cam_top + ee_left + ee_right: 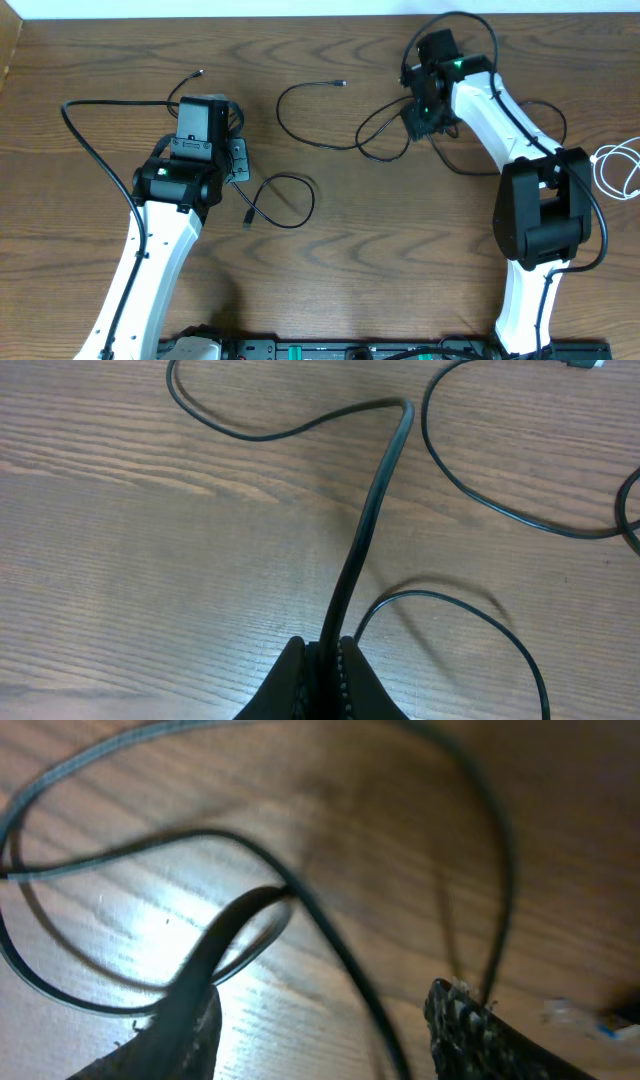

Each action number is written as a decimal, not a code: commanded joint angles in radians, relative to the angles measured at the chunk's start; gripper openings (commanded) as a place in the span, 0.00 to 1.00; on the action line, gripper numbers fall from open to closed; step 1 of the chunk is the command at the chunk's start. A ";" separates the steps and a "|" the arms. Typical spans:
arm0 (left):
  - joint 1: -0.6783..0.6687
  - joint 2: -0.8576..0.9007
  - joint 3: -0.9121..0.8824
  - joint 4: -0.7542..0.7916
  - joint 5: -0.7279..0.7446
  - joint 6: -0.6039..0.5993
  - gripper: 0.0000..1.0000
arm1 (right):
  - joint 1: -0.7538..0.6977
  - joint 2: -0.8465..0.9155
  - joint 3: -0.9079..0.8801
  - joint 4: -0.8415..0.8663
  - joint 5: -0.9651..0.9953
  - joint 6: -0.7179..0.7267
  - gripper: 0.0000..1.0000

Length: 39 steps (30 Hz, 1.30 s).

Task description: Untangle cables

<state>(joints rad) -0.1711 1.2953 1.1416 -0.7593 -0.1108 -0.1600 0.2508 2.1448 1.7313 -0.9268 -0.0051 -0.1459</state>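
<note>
Table (330,290): wood top, carries everything; both my arms reach over it.
R gripper (420,122): jaws apart, nothing pinched. In the wrist view one black strand (345,965) runs thru the gap btwn my fingers (470,1032). Another curls at the tip of the other finger, can't tell if touching.
L gripper (325,660): jaws together, clamped on a black cable (375,500). It runs straight ahead of my tips, kinks hard, then swings off sideways.
Black loops (385,135): main tangle, just beside R jaws, strands crossing each other.
Loose loop (312,196): just beside L jaws, on the side toward R arm, ends in a small plug (247,222).
Middle cable (279,112): btwn my two jaws, open curve, one end lying free.
White cable (612,165): coiled at the table edge, well to the right of R jaws, apart from the black ones.
Handling: I judge them light, limp and thin. They'll sag, drag neighbours along, keep kinks, and prob slide thru a loose pinch.
Where to grip: mid-strand, on a bare run just outside a crossing, not on plugs. Pull slow & low so loops open, not tighten.
</note>
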 commanded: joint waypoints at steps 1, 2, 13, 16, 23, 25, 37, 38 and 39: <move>0.004 0.005 0.005 -0.003 -0.013 -0.002 0.07 | -0.002 0.001 -0.050 -0.001 -0.036 0.000 0.44; 0.004 0.005 0.005 -0.003 -0.013 -0.002 0.07 | -0.002 0.000 -0.050 -0.001 -0.036 0.012 0.27; 0.004 0.005 0.005 -0.007 -0.013 -0.002 0.07 | -0.034 -0.253 0.229 -0.057 -0.217 0.090 0.01; 0.004 0.005 0.005 -0.007 -0.013 -0.002 0.07 | -0.058 -0.334 0.250 -0.027 -0.063 0.156 0.01; 0.004 0.005 0.005 -0.011 -0.013 -0.002 0.08 | -0.236 -0.507 0.250 0.194 0.277 0.233 0.01; 0.004 0.005 0.005 -0.011 -0.013 -0.002 0.07 | -0.327 -0.534 0.250 0.257 0.276 0.247 0.01; 0.004 0.005 0.005 -0.011 -0.013 -0.002 0.07 | -0.647 -0.390 0.249 0.001 0.272 0.310 0.01; 0.004 0.005 0.005 -0.011 -0.013 -0.002 0.07 | -0.652 -0.372 0.249 -0.021 0.272 0.310 0.01; 0.004 0.005 0.005 -0.011 -0.013 -0.002 0.07 | -0.657 -0.359 0.249 -0.032 0.272 0.311 0.01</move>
<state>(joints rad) -0.1711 1.2953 1.1416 -0.7670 -0.1112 -0.1600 -0.3954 1.7542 1.9755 -0.9356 0.2615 0.1318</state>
